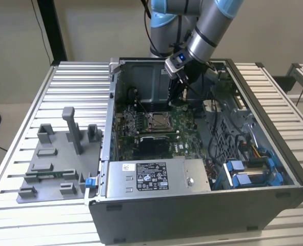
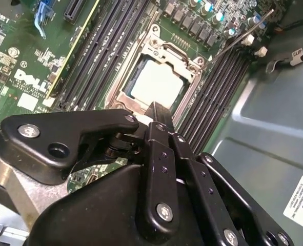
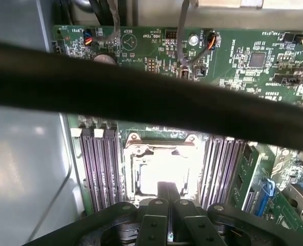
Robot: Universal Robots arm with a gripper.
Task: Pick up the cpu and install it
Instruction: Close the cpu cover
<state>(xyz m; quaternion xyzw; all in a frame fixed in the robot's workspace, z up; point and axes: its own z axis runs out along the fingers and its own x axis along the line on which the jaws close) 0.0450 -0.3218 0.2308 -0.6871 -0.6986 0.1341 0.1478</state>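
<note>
**Status of the work**

1. Position of the part. The small flat square cpu (image 2: 159, 82) with a pale silver-grey metal top lies inside the metal-framed square socket (image 2: 192, 64) on the green motherboard (image 2: 18, 77). It sits level within the frame, between the two banks of long dark memory slots (image 2: 97, 48). In the first wrist view the cpu (image 3: 164, 166) appears as a bright patch in the same frame.

2. Position of the tool. The black gripper (image 2: 156, 108) hangs above the socket, near its edge. In the exterior view the gripper (image 1: 176, 97) is inside the open dark grey computer case (image 1: 192, 205), above the board and close to the socket (image 1: 156, 120).

3. State of the jaws. The jaws are clenched tip to tip with nothing between them. No contact with the cpu is visible.

4. Progress. Judged from these positions, pick-up and placement are complete. A thin metal lever (image 2: 238, 36) slants away beside the socket; whether the frame is clamped down cannot be determined, so retention may be outstanding.

5. Surroundings. The grey plastic fixture tray (image 1: 64, 154) rests on the slatted metal surface (image 1: 74, 82) at the exterior view's left, well apart from the gripper.
</note>
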